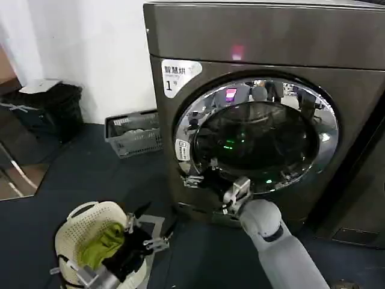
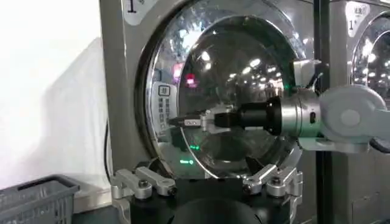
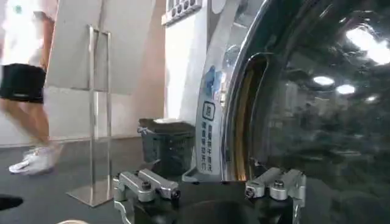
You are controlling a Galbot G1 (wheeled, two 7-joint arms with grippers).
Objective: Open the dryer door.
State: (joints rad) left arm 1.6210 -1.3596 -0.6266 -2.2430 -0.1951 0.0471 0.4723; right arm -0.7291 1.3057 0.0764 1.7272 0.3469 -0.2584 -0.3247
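1. Right gripper (image 1: pixel 207 174) is reaching to the lower left edge of the dryer door (image 1: pixel 258 135), fingers set apart, tips apparently at the chrome rim; contact is hard to confirm.
2. Left gripper (image 1: pixel 147 232) is hanging low beside a white basket (image 1: pixel 90 220), fingers spread, holding nothing.
3. Door is sitting closed on the dryer (image 1: pixel 271 42) front.
4. A grey crate (image 1: pixel 133 133) is lying by the wall beyond.

Dim, indoor overhead light; bright ceiling-lamp glare on the dryer door (image 1: pixel 258 135) glass, beyond the right gripper (image 1: pixel 207 174) fingers.
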